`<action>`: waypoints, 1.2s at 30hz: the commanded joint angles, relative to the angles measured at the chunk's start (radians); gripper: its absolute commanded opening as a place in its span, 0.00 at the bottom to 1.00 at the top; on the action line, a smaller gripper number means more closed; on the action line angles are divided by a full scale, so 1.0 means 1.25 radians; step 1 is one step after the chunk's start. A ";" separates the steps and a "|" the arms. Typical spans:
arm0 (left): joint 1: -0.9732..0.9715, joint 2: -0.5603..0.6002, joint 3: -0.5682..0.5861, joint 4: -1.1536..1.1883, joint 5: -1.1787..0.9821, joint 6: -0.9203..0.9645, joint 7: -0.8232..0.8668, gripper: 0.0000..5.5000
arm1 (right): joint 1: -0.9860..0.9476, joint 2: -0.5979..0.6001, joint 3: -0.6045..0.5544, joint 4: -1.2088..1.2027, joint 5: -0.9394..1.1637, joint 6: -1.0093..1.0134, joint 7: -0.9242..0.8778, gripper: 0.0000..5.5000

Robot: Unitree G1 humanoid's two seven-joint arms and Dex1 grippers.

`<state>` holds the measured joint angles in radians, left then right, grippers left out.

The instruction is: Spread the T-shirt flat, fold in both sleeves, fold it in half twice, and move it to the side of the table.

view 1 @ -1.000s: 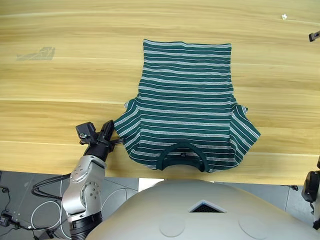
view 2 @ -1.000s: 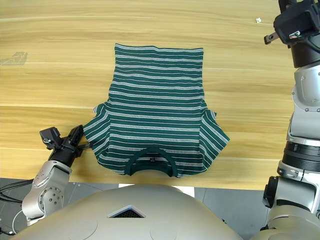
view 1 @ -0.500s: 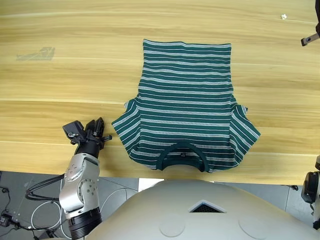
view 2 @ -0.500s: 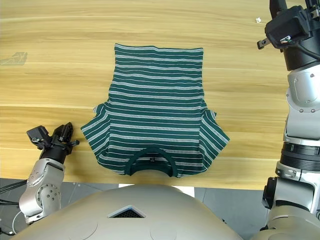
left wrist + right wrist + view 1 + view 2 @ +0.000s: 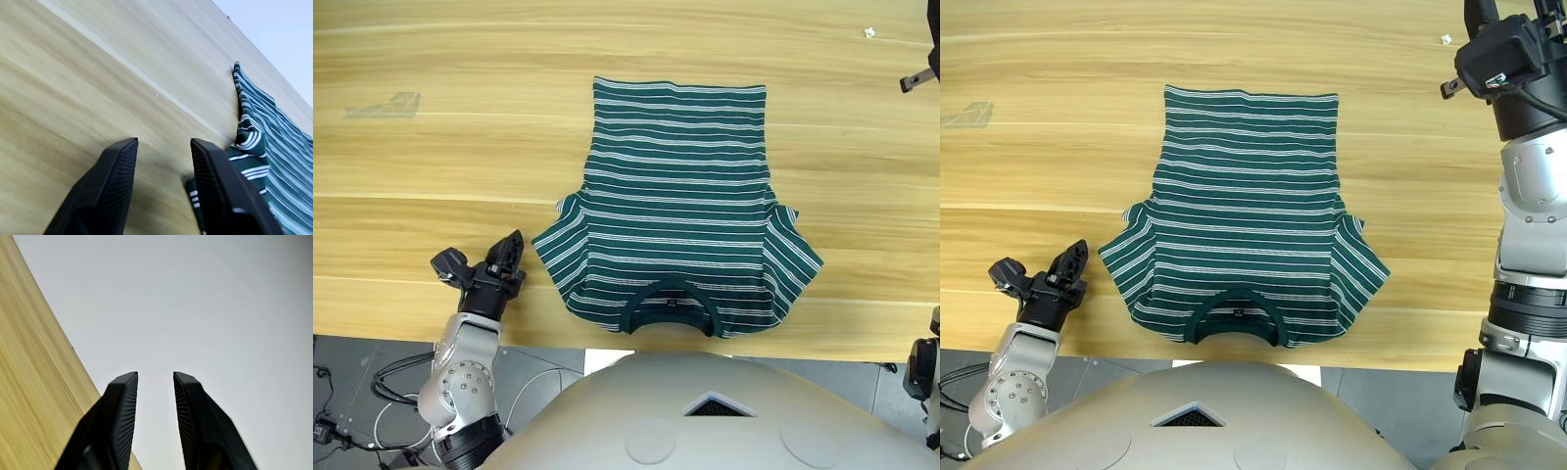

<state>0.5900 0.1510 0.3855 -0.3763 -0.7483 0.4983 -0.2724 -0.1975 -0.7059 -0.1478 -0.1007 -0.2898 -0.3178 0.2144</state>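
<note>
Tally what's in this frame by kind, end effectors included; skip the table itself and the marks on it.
T-shirt: 1
End effectors: 2, the left end effector and the right end effector
Small white scrap: 1
Total: 4

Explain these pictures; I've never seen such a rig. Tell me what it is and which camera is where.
This is a humanoid robot with two arms, each ending in a two-finger gripper. Two pictures come from cameras in its head, looking down; two from its wrists. On the wooden table lies a green striped T-shirt, spread out, collar toward the robot. The left gripper is open beside a sleeve; the right gripper is open, raised at the table's right. Neither holds anything.
</note>
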 commanded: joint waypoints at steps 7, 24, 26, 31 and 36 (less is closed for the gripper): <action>0.098 0.041 -0.141 -0.040 0.138 -0.058 -0.077 0.36 | -0.005 0.008 0.012 -0.013 -0.003 0.015 0.015 0.24; 0.053 0.036 -0.131 -0.005 0.182 -0.068 -0.008 0.22 | 0.009 0.015 0.016 0.016 -0.013 -0.004 0.001 0.24; 0.051 0.039 -0.131 -0.004 0.181 -0.067 -0.009 0.16 | 0.011 0.016 0.014 0.021 -0.014 -0.009 -0.004 0.24; 0.050 0.046 -0.136 -0.006 0.181 -0.060 -0.013 0.04 | 0.013 0.016 0.015 0.044 -0.019 -0.024 -0.016 0.24; 0.054 0.048 -0.140 -0.009 0.186 -0.061 -0.012 0.00 | 0.012 0.016 0.019 0.059 -0.022 -0.035 -0.024 0.24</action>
<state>0.6465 0.2021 0.2248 -0.4050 -0.5441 0.3934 -0.2932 -0.1812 -0.6883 -0.1265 -0.0429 -0.3011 -0.3521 0.1902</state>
